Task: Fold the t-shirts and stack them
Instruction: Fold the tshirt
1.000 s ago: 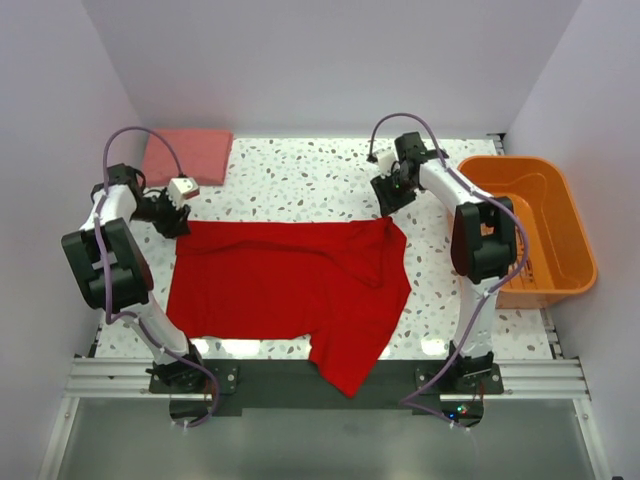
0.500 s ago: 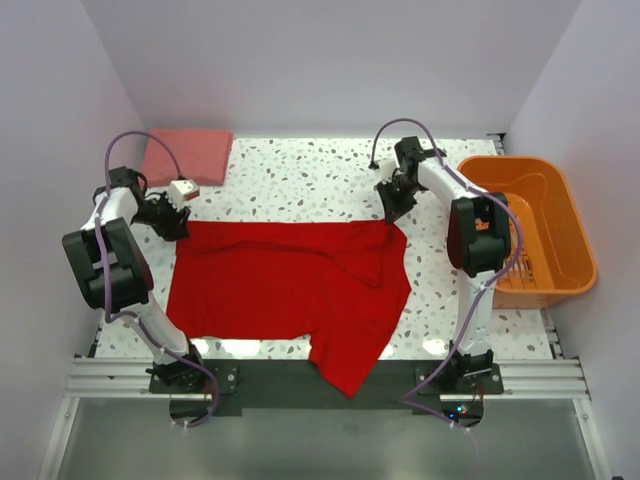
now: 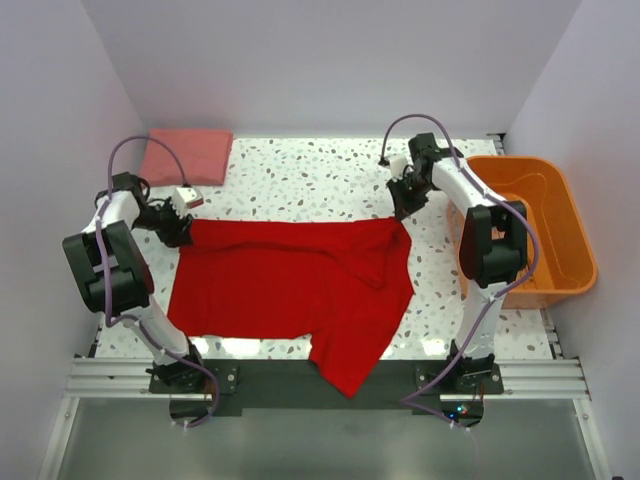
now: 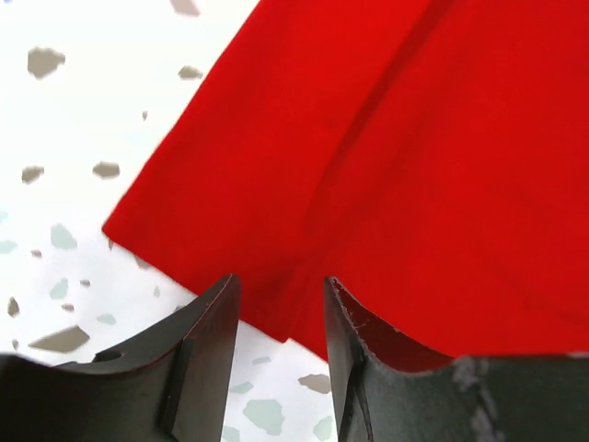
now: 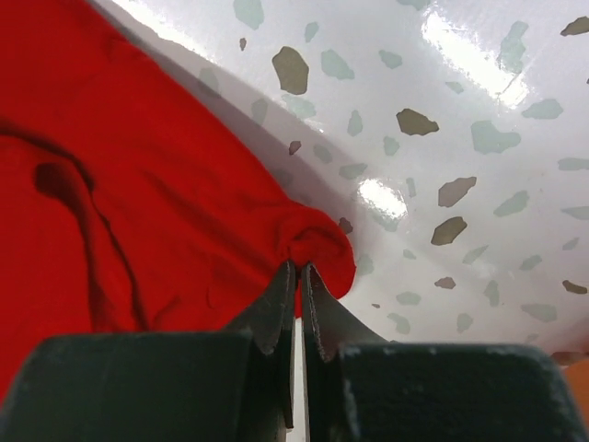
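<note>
The red t-shirt point(image 3: 300, 285) lies spread across the table, with one part hanging over the near edge. My right gripper point(image 3: 403, 205) is at its far right corner, shut on a small bunched fold of red cloth point(image 5: 317, 247), its jaws point(image 5: 299, 269) pressed together. At the far left corner, my left gripper point(image 3: 178, 226) is open. In the left wrist view its fingers point(image 4: 207, 354) straddle the shirt's edge point(image 4: 276, 276) without pinching it. The salmon-pink t-shirt point(image 3: 187, 157) lies folded at the back left corner.
An orange slatted basket point(image 3: 535, 225) stands at the right edge of the speckled table point(image 3: 300, 180), just beyond the right arm. Grey walls close in the back and both sides.
My right gripper has shut on the red shirt's far right corner and shifted it slightly right. The left gripper has stayed open at the left corner.
</note>
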Controlling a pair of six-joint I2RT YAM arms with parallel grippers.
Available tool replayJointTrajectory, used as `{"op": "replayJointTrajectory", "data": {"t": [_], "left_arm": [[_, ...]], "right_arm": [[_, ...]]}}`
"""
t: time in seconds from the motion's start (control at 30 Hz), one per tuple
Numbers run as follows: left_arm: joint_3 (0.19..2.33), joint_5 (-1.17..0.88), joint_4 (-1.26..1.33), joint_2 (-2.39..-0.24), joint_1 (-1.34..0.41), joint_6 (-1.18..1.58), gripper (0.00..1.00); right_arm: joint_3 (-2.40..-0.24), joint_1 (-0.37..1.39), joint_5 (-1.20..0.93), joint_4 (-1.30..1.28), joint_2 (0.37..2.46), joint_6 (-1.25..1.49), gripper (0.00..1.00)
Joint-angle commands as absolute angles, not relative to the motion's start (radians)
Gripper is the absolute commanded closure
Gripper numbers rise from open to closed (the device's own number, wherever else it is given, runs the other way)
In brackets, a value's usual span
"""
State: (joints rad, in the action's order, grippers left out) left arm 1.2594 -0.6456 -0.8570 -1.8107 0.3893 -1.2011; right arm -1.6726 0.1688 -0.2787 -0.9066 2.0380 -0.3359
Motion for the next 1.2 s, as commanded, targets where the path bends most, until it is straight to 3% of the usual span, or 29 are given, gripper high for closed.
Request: {"op": "replayJointTrajectory", "data": {"t": [0.0, 0.27, 0.6, 0.7, 0.93, 1.17], "left_arm": [[1.230, -0.764, -0.870, -1.706, 0.345, -1.264, 0.53], [1.083, -0.761, -0.654, -1.600, 0.086, -1.207, 0.46], [1.095, -0.747, -0.503, -1.715, -0.067, -1.137, 0.42], [1.115, -0.750, -0.604, -1.765, -0.087, -1.224, 0.45], [1.094, -0.672, -0.839, -1.751, -0.098, -1.445, 0.72], [1.047, -0.650, -0.856, -1.579, -0.057, -1.484, 0.67]], "right_arm": [[-1.634, 0.164, -0.281, -0.907, 1.980, -0.370, 1.00], [-1.618, 0.164, -0.218, -0.842, 2.008, -0.364, 1.00], [-1.693, 0.164, -0.221, -0.853, 2.052, -0.356, 1.00], [-1.698, 0.163, -0.219, -0.853, 2.057, -0.354, 1.00], [-1.690, 0.163, -0.218, -0.865, 2.039, -0.362, 1.00], [-1.622, 0.163, -0.226, -0.861, 1.959, -0.428, 0.98]]}}
